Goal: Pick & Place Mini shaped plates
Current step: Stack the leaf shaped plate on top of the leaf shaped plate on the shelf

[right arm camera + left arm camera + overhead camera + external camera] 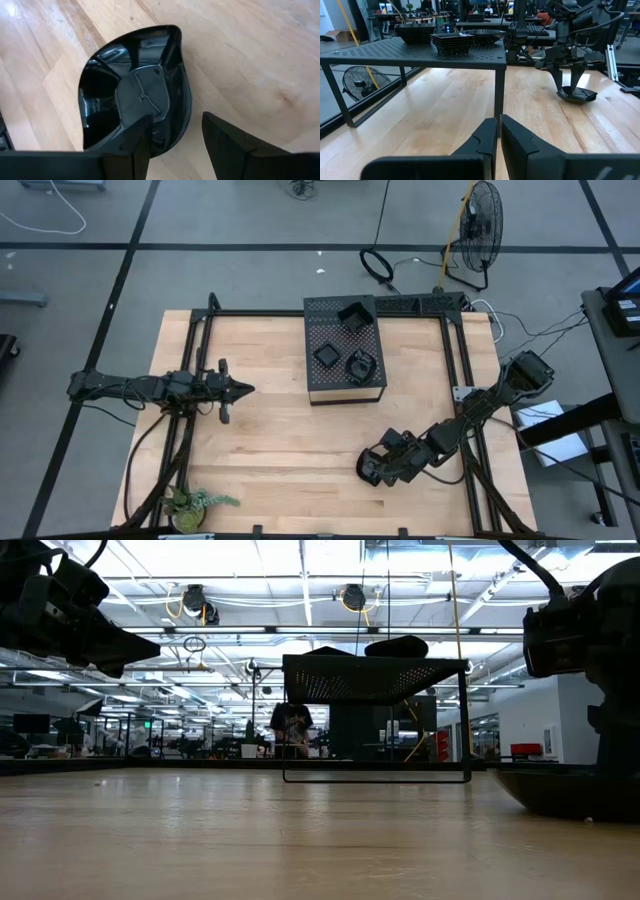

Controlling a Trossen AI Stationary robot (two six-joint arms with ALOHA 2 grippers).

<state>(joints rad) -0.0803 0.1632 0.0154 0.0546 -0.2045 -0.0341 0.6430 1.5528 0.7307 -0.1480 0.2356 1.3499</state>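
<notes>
Two arms over a wooden table, seen from above

The left gripper [236, 389] hangs over the table's [270, 470] left half, pointing toward the black box [345, 383] at the far middle. On the box's top lie three small groups of black plates [352, 312], one at its far edge and two nearer. The right gripper [372, 468] sits low at the near right, over a dark plate [366, 471]. A plant [190, 504] stands at the near left corner. A fan [480, 230] stands on the floor beyond.

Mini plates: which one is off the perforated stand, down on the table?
The glossy leaf-shaped plate lying on the bare wood at the right hand, whose fingers straddle its rim. The other plates sit on the perforated stand.
</notes>
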